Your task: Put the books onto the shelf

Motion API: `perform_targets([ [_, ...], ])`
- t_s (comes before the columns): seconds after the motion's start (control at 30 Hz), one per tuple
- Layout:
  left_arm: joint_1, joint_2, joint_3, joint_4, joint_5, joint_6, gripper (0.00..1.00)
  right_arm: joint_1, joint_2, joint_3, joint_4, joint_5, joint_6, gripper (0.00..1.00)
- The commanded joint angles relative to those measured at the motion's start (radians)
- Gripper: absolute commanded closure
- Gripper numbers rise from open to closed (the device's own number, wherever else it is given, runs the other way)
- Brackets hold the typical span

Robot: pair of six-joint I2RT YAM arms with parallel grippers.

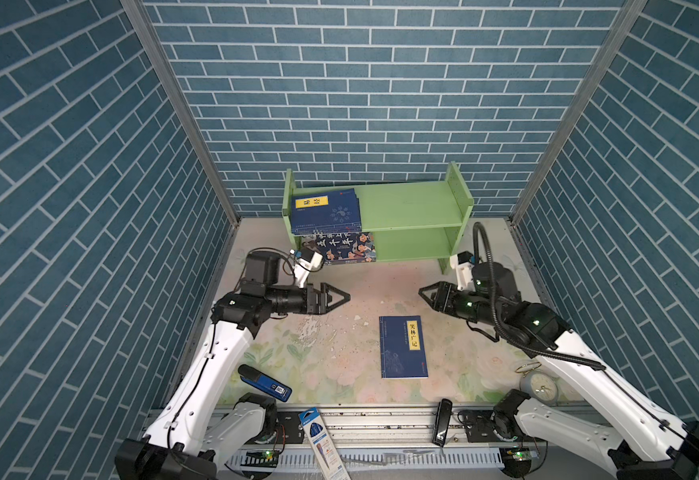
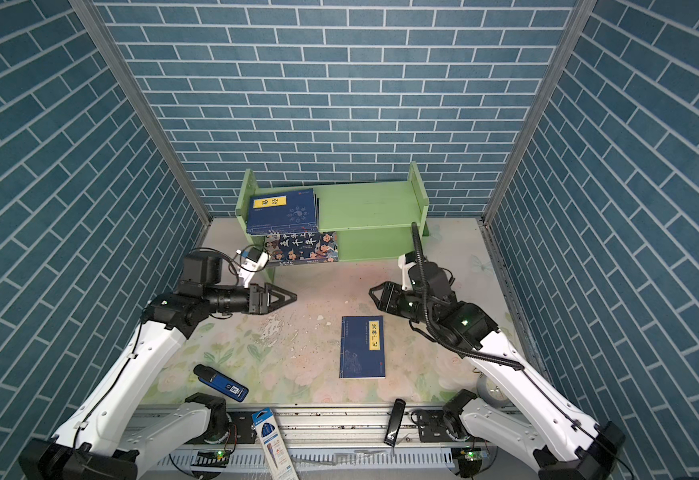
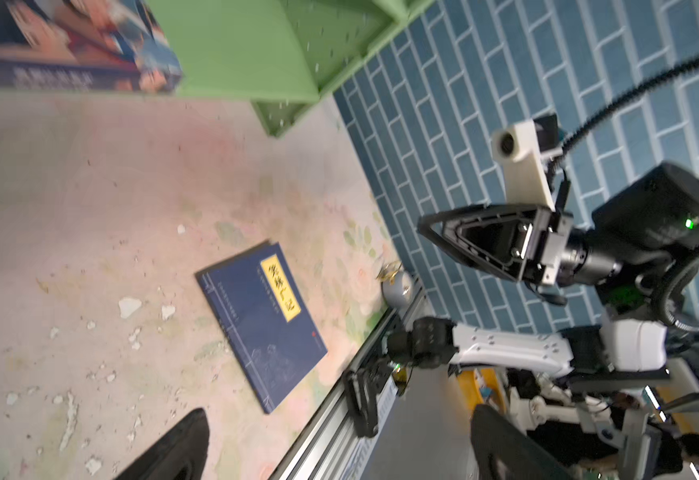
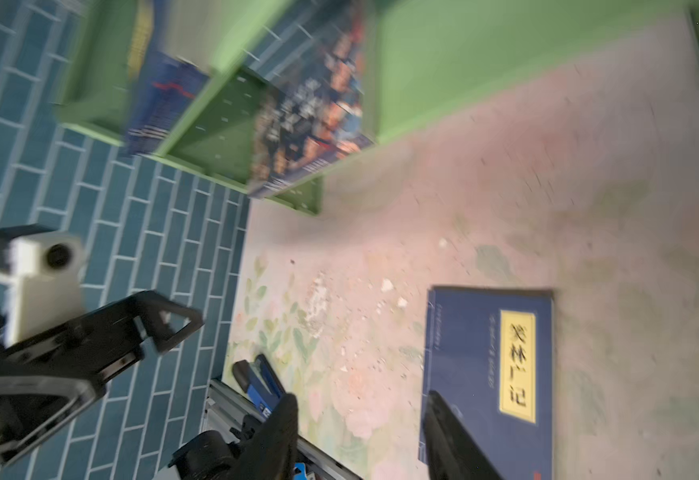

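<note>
Floral mat (image 1: 381,274) bears navy book (image 1: 403,347), blue device (image 1: 264,383); left gripper (image 1: 347,296), right gripper (image 1: 423,296) spread empty.

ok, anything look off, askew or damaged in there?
Tabletop mat is chipped, white flakes scattered near its middle. One navy book lies flat on it, off the shelf. Pen package hangs over the front rail, tilted.

High stereo pair, two wrist close-ups
</note>
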Motion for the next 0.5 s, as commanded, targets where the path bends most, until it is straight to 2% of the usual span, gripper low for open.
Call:
perform_targets([
  [0.0,-0.089,0.009,-0.041,0.027,-0.174,0.055,0.0,0.012,0.054,-0.086,-0.025,0.042,0.156,0.43],
  [0.13,-0.123,0.068,-0.134,0.178,-0.233,-0.016,0.0,0.013,0.155,-0.136,-0.01,0.115,0.181,0.36],
  [0.23,-0.167,0.132,-0.178,0.287,-0.241,-0.059,0.0,0.012,0.235,-0.167,0.072,0.112,0.192,0.35],
  [0.4,-0.245,0.238,-0.201,0.396,-0.237,-0.094,0.0,0.012,0.326,-0.225,0.269,0.022,0.205,0.34],
  [0.47,-0.253,0.277,-0.224,0.465,-0.214,-0.128,0.0,0.012,0.34,-0.209,0.221,0.054,0.199,0.34],
])
